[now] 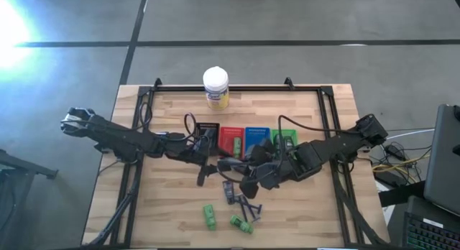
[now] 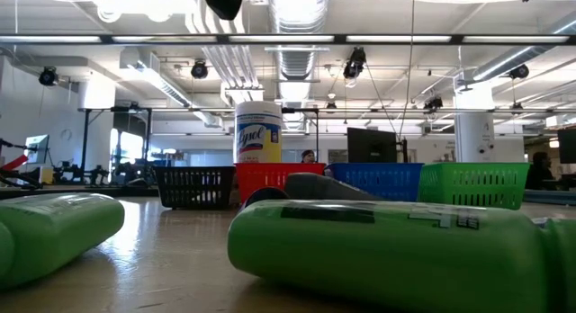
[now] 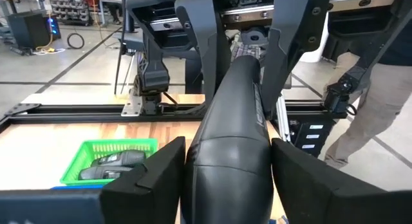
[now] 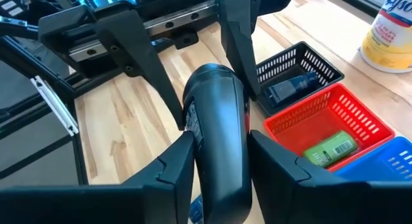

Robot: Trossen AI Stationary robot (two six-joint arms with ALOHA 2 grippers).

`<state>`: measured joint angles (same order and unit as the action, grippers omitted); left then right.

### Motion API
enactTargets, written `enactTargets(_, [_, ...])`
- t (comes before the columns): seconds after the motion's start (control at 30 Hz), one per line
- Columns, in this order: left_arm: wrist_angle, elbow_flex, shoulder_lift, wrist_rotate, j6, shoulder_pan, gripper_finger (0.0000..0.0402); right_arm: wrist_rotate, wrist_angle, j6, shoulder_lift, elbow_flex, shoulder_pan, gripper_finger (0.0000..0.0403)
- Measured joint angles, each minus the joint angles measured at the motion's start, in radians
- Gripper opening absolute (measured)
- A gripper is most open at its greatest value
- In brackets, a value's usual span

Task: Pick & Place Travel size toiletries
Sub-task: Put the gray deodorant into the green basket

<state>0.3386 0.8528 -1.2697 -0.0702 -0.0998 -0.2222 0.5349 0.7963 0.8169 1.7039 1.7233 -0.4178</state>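
Both grippers meet mid-frame in high view, each clamped on the same dark tube [image 4: 215,130]: left gripper [image 3: 225,153], right gripper [image 4: 219,153]. Handoff underway. Trays [image 1: 231,133] hold a few items; green bottles [image 1: 209,216] and sticks [image 1: 248,205] wait, lower centre.

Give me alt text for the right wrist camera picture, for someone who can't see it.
A dark grey tube is held between the right gripper and the left gripper, both sets of jaws closed on it above the wooden table. Beside it, a red tray holds a green bottle and a black tray a dark item.
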Motion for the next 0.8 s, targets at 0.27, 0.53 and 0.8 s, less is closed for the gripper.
enactTargets(0.27, [0.000,0.000,0.000,-0.006,-0.004,0.000,0.0227,-0.008,0.000,0.004,0.000,-0.001,0.000,0.0105])
enactTargets(0.53, [0.000,0.000,-0.001,-0.012,-0.004,0.000,0.0235,-0.007,0.016,0.012,0.000,-0.003,0.001,0.0105])
enactTargets(0.8, [-0.050,0.000,0.001,-0.027,-0.003,0.000,0.0243,-0.009,0.198,0.116,0.002,-0.008,0.000,0.0105])
